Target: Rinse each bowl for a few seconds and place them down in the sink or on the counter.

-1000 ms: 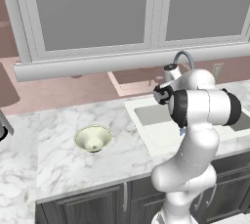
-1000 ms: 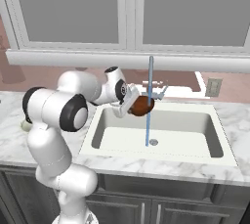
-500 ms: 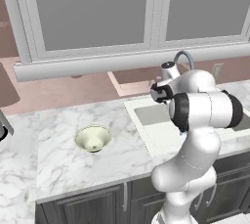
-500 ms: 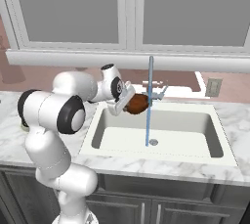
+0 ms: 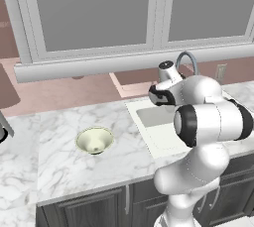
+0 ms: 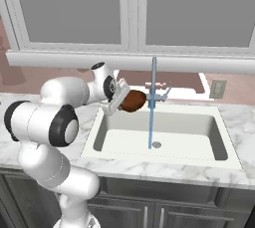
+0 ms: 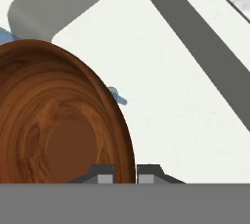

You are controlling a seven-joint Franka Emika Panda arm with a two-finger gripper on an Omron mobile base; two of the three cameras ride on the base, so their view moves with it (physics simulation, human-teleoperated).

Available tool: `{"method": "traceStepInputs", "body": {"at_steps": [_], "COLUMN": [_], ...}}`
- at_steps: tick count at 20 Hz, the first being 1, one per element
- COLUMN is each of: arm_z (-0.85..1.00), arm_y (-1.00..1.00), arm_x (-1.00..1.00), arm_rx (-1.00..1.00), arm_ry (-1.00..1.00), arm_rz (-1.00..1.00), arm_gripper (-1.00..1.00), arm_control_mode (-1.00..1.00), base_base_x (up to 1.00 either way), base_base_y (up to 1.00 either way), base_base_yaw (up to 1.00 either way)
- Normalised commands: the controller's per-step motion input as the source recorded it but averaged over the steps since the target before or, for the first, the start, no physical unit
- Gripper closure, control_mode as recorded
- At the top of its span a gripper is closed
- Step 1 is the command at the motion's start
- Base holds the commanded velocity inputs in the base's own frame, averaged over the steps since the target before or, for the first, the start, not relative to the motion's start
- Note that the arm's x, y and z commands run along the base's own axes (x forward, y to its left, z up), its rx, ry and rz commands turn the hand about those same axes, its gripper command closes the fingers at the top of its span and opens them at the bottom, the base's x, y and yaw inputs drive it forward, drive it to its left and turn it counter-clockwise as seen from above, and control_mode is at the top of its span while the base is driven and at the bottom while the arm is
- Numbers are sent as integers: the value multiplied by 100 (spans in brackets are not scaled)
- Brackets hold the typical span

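Left base view: a pale cream round bowl [image 5: 95, 140] sits on the white marble tabletop [image 5: 54, 161], at nine o'clock from the white recessed sink [image 5: 161, 131].

Right base view: the end effector [image 6: 118, 100] holds a glossy reddish-brown bowl [image 6: 133, 101] over the sink, just at nine o'clock of the water stream [image 6: 151, 107].

Hand view: its fingertips [image 7: 105, 174] pinch that bowl's rim.

Glossy wood-grained brown bowl [image 7: 58, 120]; veined marble counter [image 5: 74, 166]; smooth white sink [image 6: 209, 145].

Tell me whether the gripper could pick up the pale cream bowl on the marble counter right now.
Probably not yet: the gripper is shut on the glossy reddish-brown bowl over the white sink. The pale cream bowl sits uncovered on the marble counter, open from above.
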Motion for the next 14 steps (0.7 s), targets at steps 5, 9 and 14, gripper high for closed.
{"method": "traceStepInputs", "body": {"at_steps": [5, 9, 14], "arm_z": [25, 25, 30], "arm_y": [33, 35, 34], "arm_x": [-17, -13, -13], "arm_rx": [0, 2, 5], "arm_ry": [0, 3, 7], "arm_rz": [2, 4, 4], "arm_gripper": [100, 100, 100], "arm_control_mode": [-100, -100, -100], "base_base_x": [0, 0, 0], "base_base_y": [0, 0, 0], "base_base_yaw": [0, 0, 0]}}
